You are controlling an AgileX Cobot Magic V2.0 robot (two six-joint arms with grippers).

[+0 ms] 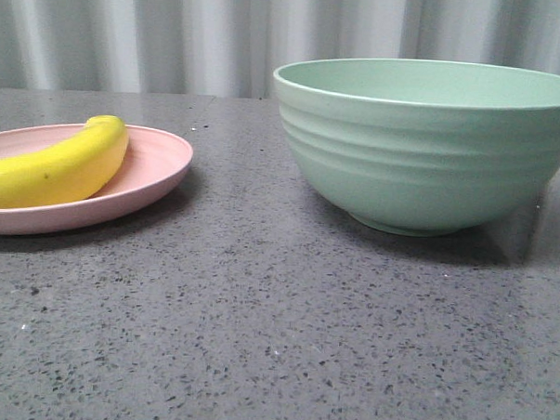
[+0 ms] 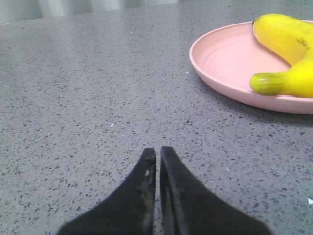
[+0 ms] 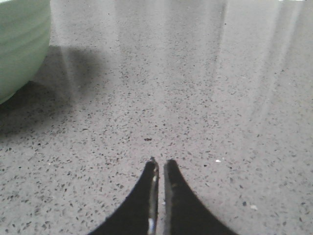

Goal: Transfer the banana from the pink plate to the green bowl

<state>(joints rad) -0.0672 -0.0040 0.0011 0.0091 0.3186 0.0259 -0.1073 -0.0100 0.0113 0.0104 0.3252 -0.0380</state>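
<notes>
Both hands are sitting low over the tabletop (image 1: 256, 339), nothing between the fingers.

Left hand (image 2: 158, 152): fingers are closing to a narrow slit, tips nearly touching, gripping nothing. It's hovering over bare grey speckled stone. The plate (image 2: 220, 58) is lying ahead of it and off to one side, well apart from the fingertips.

Right hand (image 3: 160, 162): same state, fingers pressing nearly together, only a thin gap showing, empty. Bare tabletop is stretching ahead of it with pale streaky reflections. The bowl (image 3: 19, 44) is showing at the edge of that view, off to the side and apart from the fingers, throwing a dark shadow on the stone.

Neither hand is showing in the front view.

Front view, going back: open tabletop in the foreground, then plate (image 1: 152, 167) on the left and bowl (image 1: 422, 151) on the right, well apart, with bare stone between them. The bowl is standing upright on its small foot, ridges running round the outside, much taller than the plate. Can't see into it from this angle.

The banana (image 1: 59, 168) is lying on the plate, curved, resting across its shallow surface. In the left wrist view the banana (image 2: 288, 49) is showing its greenish tip, which is sitting close to the plate's near rim.

Behind everything a pale pleated curtain (image 1: 176, 29) is hanging at the far edge of the tabletop.
</notes>
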